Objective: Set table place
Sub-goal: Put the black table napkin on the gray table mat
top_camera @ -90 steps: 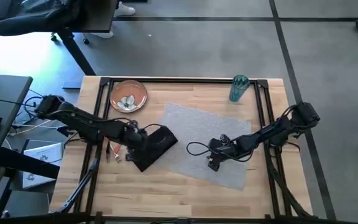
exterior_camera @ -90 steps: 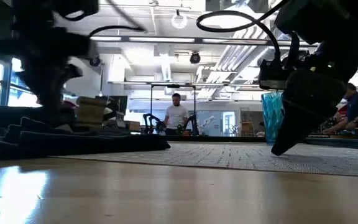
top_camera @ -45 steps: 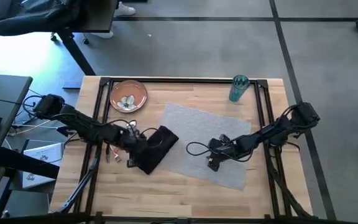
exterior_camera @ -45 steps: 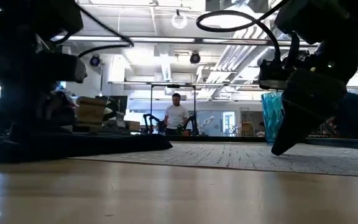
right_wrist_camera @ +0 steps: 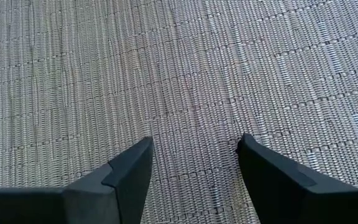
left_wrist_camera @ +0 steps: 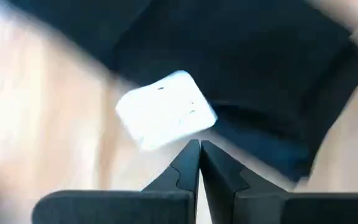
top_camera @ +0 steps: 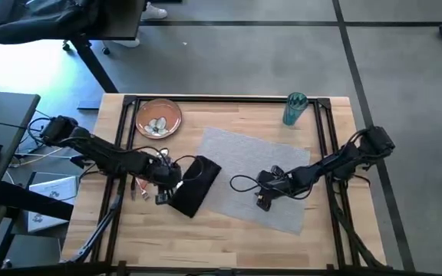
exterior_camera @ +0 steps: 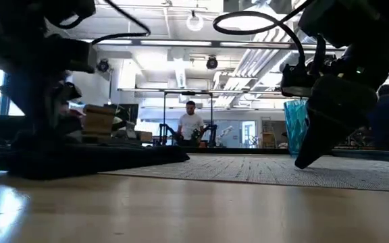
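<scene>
- The table (top_camera: 229, 230) is of light wood planks with a black rail frame around it.
- The grey woven placemat (top_camera: 263, 165) lies tilted on the middle of the table, somewhat to the right.
- The black napkin (top_camera: 194, 184) lies folded at the left edge of the placemat, with one part on the mat and the rest on the bare wood.
- The left gripper (top_camera: 166, 178) is low at the left side of the napkin. In the left wrist view its fingers (left_wrist_camera: 188, 168) are pressed together over the dark cloth, beside a white tag (left_wrist_camera: 165, 111); whether cloth is pinched between them I cannot tell.
- The right gripper (top_camera: 264, 196) rests low on the placemat, near its front edge. In the right wrist view its fingers (right_wrist_camera: 129, 168) stand apart over the weave and hold nothing.
- The orange-brown plate (top_camera: 158, 118) sits near the far left corner of the table, with the metal cutlery (top_camera: 157, 125) lying on the bare wood in front of it.
- The teal cup (top_camera: 295, 109) stands upright near the far right corner, beyond the placemat.
- In the low view a person (exterior_camera: 191, 125) stands far behind the table.
</scene>
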### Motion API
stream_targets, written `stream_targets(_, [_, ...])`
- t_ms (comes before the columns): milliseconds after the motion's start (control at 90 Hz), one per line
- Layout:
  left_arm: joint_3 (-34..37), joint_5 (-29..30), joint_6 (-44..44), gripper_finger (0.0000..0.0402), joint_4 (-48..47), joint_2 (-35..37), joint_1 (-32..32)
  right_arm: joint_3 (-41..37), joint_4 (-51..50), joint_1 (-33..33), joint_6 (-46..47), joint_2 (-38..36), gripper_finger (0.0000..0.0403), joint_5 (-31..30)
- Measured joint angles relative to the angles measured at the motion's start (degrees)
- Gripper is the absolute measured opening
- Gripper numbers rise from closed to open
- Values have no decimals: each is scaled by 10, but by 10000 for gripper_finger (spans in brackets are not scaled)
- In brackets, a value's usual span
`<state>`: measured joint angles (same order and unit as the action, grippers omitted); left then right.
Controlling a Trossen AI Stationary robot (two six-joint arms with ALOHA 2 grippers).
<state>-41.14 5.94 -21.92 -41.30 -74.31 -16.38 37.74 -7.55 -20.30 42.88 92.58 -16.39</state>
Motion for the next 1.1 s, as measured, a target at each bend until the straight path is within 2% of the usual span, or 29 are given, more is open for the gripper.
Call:
stream_targets(122, [-41, 11, 5, 0, 4, 6, -5, 0, 0, 2, -9, 0, 216, -2])
stream_targets(344, [-38, 21, 41, 0, 172, -21, 17, 0, 5, 10, -7, 0, 216, -2])
stream_targets(578, [-37, 22, 80, 0, 240, -121, 62, 0, 10, 12, 8, 0, 216, -3])
stream_targets(733, [-37, 22, 60, 0, 289, -168, 85, 0, 9, 11, 21, 0, 216, -4])
stream_targets(978, [-37, 19, 56, 0, 330, -197, 113, 0, 10, 11, 17, 0, 216, -4])
stream_targets(1100, [-37, 38, 60, 0, 343, -197, 125, 0, 10, 11, 19, 0, 216, -4])
